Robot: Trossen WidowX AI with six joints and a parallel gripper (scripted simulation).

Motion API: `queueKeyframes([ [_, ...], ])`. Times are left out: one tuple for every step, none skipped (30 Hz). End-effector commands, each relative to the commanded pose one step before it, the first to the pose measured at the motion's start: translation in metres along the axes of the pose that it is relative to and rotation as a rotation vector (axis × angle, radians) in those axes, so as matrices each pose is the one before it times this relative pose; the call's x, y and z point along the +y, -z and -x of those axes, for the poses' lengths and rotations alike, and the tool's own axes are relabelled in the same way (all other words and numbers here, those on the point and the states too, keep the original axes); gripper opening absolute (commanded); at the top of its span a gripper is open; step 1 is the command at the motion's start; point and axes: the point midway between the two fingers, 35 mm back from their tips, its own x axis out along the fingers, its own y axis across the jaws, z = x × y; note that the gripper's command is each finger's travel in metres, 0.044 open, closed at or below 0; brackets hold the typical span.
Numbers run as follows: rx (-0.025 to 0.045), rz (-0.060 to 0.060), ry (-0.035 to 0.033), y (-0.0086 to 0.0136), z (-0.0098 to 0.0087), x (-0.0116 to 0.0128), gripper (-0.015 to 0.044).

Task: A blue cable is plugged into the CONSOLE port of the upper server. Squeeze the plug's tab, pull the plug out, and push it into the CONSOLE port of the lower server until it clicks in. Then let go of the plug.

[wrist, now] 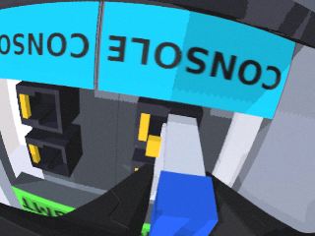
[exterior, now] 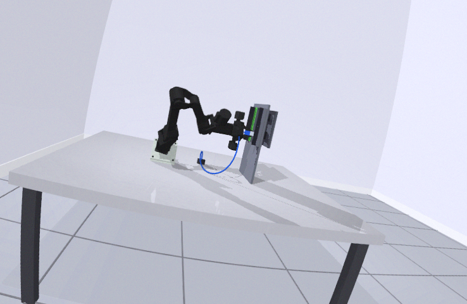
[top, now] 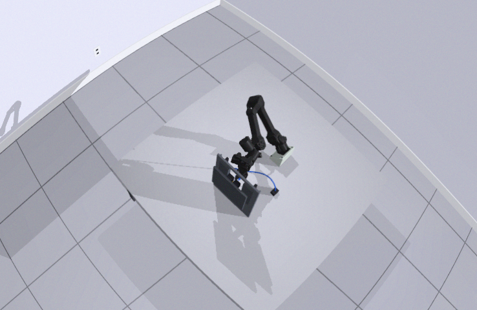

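The black pincer (top: 240, 176) (exterior: 248, 133) (wrist: 175, 176) is clamping on the blue plug (top: 239, 179) (exterior: 247, 133) (wrist: 184, 202), its fingers standing only a little way apart with the plug's blue body between them. In the wrist view, one dark finger is pressing in from each side, and the plug's pale front part is reaching forward to the right-hand port block (wrist: 148, 125) under the large cyan CONSOLE label (wrist: 194, 59). The tip is overlapping the dark port housing there; how deep it is sitting, and whether it is latching, I cannot tell. Two more ports (wrist: 46, 108) with yellow inside are showing at the left, below a second cyan label (wrist: 46, 46), with the plug standing well apart from them. The blue cable (top: 264, 174) (exterior: 219, 173) is hanging from the pincer end in a loop and running to a small black block (top: 275, 192) (exterior: 201, 161) on the bench (top: 319, 183) (exterior: 97, 171). The arm (top: 254, 126) (exterior: 173, 114) is reaching across to the upright grey panel (top: 229, 190) (exterior: 250, 161), holding the pincer close before its port side.
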Motion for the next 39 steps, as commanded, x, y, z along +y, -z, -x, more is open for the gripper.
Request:
queueKeyframes([
  [-0.00123, 0.0048, -0.00986, -0.00108, -0.00155, 0.00235, 0.0],
  [-0.00003, 0.0, -0.00008, -0.00003, -0.00019, -0.00001, 0.0],
  [-0.00002, 0.0, -0.00007, -0.00004, -0.0002, -0.00001, 0.0],
  [-0.00002, 0.0, -0.00006, -0.00004, -0.00017, 0.0, 0.0],
  [-0.00001, 0.0, -0.00005, -0.00004, -0.00018, 0.0, 0.0],
  [-0.00001, 0.0, -0.00005, -0.00004, -0.00018, 0.0, 0.0],
  [-0.00002, 0.0, -0.00007, -0.00004, -0.00019, 0.0, 0.0],
  [-0.00002, 0.0, -0.00006, -0.00004, -0.00017, 0.0, 0.0],
  [-0.00002, 0.0, -0.00007, -0.00006, -0.00018, 0.00002, 0.0],
  [-0.00002, 0.0, -0.00006, -0.00006, -0.00017, 0.00002, 0.0],
  [-0.00002, 0.0, -0.00006, -0.00004, -0.00017, 0.0, 0.0],
  [-0.00002, 0.0, -0.00006, -0.00004, -0.00018, 0.0, 0.0],
  [-0.00002, 0.0, -0.00006, -0.00004, -0.00018, 0.0, 0.0],
  [-0.00002, 0.0, -0.00006, -0.00004, -0.00017, 0.0, 0.0],
  [-0.00001, 0.0, -0.00006, -0.00004, -0.00018, 0.0, 0.0],
  [-0.00001, 0.0, -0.00006, -0.00004, -0.00018, 0.0, 0.0],
  [-0.00002, 0.0, -0.00006, -0.00006, -0.00019, 0.00001, 0.0],
  [-0.00002, 0.0, -0.00006, -0.00005, -0.00017, 0.00001, 0.0],
  [-0.00002, 0.0, -0.00006, -0.00004, -0.00017, 0.0, 0.0],
  [-0.00002, 0.0, -0.00006, -0.00004, -0.00018, 0.0, 0.0],
  [-0.00002, 0.0, -0.00007, -0.00004, -0.00019, 0.0, 0.0],
  [-0.00002, 0.0, -0.00006, -0.00004, -0.00017, 0.0, 0.0],
  [-0.00002, 0.0, -0.00006, -0.00004, -0.00018, 0.0, 0.0],
  [-0.00002, 0.0, -0.00006, -0.00004, -0.00018, 0.0, 0.0],
  [-0.00002, 0.0, -0.00006, -0.00005, -0.00019, 0.0, 0.0],
  [-0.00002, 0.0, -0.00006, -0.00004, -0.00017, 0.0, 0.0],
  [-0.00002, 0.0, -0.00006, -0.00004, -0.00018, 0.0, 0.0],
  [-0.00002, 0.0, -0.00006, -0.00004, -0.00018, 0.0, 0.0],
  [-0.00002, 0.0, -0.00007, -0.00004, -0.00018, 0.0, 0.0],
  [-0.00002, 0.0, -0.00006, -0.00004, -0.00017, 0.0, 0.0],
  [-0.00002, 0.0, -0.00006, -0.00004, -0.00018, 0.0, 0.0],
  [-0.00002, 0.0, -0.00006, -0.00004, -0.00018, 0.0, 0.0],
  [-0.00002, 0.0, -0.00007, -0.00005, -0.00018, 0.0, 0.0],
  [-0.00002, 0.0, -0.00006, -0.00004, -0.00017, 0.0, 0.0],
  [-0.00002, 0.0, -0.00006, -0.00004, -0.00018, 0.0, 0.0],
  [-0.00002, 0.0, -0.00006, -0.00004, -0.00018, 0.0, 0.0],
  [-0.00002, 0.0, -0.00006, -0.00004, -0.00018, 0.0, 0.0],
  [-0.00002, 0.0, -0.00006, -0.00004, -0.00017, 0.0, 0.0],
  [-0.00002, 0.0, -0.00006, -0.00004, -0.00018, 0.0, 0.0],
])
